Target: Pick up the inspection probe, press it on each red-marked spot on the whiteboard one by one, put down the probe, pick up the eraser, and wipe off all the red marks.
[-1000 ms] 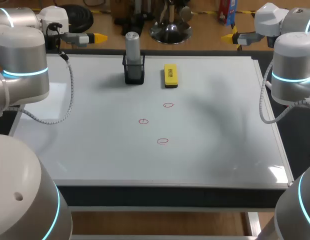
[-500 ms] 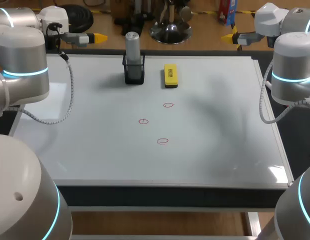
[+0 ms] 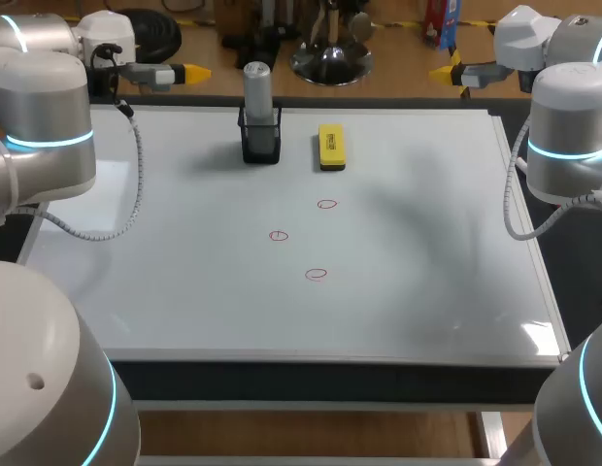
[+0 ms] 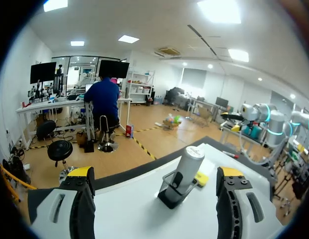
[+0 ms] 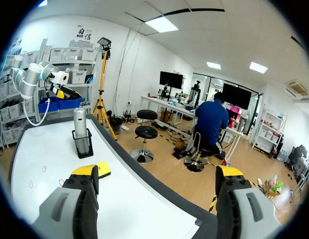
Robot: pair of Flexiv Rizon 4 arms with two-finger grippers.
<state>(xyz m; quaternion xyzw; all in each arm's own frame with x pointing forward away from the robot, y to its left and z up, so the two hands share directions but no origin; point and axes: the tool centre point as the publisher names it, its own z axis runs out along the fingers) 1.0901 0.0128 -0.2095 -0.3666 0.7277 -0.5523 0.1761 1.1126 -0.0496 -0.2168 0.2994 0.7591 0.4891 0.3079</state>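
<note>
1. No change is seen over the last second. Nothing on the worktop has been shifted, and both arms are held where they were.
2. Nearest: three red marks are drawn on the whiteboard (image 3: 184,291), a near mark (image 3: 316,275), a middle mark (image 3: 278,235) and a far mark (image 3: 326,204). All three are intact and none has been wiped.
3. Behind the marks, the inspection probe (image 3: 256,83) is stood upright in its black holder (image 3: 260,141). The eraser (image 3: 330,146) is laid flat near the holder on the right arm's side, not touching it.
4. Farthest: the left hand (image 3: 189,72) is parked past the board's far left corner. Its fingers are spread wide and nothing is gripped. In its wrist view the probe is seen ahead of it, well apart.
5. The right hand (image 3: 445,71) is parked past the far edge towards the right, likewise spread wide and empty.
6. Meaning: the task is judged not yet started, with the probe pickup as the pending step. The left hand looks the nearer of the two to the probe. A top grasp would have to clear the holder's rim.
</note>
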